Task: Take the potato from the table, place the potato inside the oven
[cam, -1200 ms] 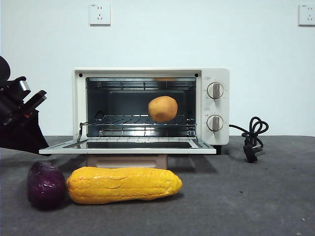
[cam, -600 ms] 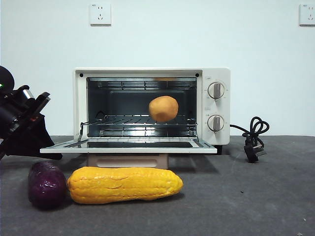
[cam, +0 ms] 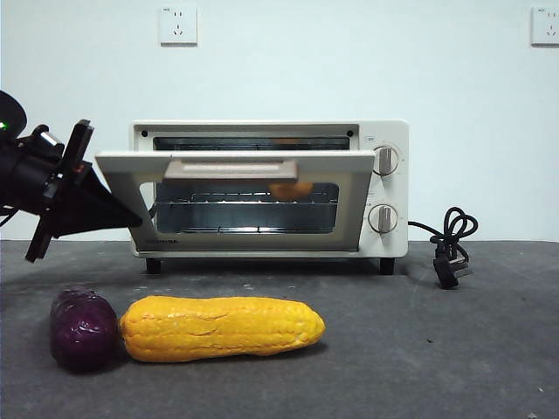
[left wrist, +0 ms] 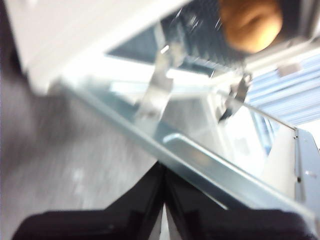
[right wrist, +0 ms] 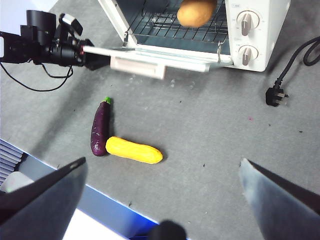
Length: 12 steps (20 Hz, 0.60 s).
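The potato (right wrist: pixel 197 12) lay on the wire rack inside the oven (cam: pixel 384 140), its long axis roughly along the oven's width. The left gripper (cam: pixel 83 202), fingers pressed together and holding nothing, sat under the door (cam: pixel 231 166) edge, seemingly to lift it shut. The right gripper (right wrist: pixel 160 172) hovered wide open, high above the table (right wrist: pixel 210 130).

One potato (right wrist: pixel 196 12) in view, sitting on the rack inside one oven (cam: pixel 262 192). Two knobs (cam: pixel 382 189) on its right panel. One corn cob (cam: pixel 221 328), one purple eggplant (cam: pixel 82 328) beside it, near side. One black plug (right wrist: pixel 276 95). Two wall sockets (cam: pixel 177 25) behind.
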Each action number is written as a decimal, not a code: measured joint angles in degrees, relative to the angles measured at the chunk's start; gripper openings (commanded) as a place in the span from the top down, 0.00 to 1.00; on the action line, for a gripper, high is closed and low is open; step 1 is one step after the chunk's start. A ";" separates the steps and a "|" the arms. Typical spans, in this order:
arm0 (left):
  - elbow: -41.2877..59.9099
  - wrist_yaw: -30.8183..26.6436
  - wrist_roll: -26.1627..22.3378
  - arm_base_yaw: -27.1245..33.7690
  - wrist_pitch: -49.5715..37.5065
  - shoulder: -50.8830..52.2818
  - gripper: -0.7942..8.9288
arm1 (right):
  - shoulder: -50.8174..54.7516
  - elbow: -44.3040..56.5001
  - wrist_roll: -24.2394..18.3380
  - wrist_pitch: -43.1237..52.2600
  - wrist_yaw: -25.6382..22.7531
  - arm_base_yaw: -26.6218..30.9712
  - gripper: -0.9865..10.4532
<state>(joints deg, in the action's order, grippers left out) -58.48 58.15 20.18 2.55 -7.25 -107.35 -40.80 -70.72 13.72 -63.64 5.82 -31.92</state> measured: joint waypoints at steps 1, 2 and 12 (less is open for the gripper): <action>0.00 0.02 1.81 0.00 -2.89 0.00 0.93 | 0.00 0.00 0.00 -0.02 0.00 0.00 0.47; 0.00 -0.07 3.61 0.00 -5.70 0.00 0.93 | 0.00 0.00 0.04 -0.02 0.00 0.00 0.47; -0.24 -2.21 12.92 -0.11 -16.74 3.08 0.93 | 0.00 0.00 0.63 -0.02 0.00 0.00 0.47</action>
<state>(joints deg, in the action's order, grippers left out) -58.72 55.94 33.10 2.44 -23.99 -104.27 -40.80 -70.72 14.35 -63.66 5.82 -31.92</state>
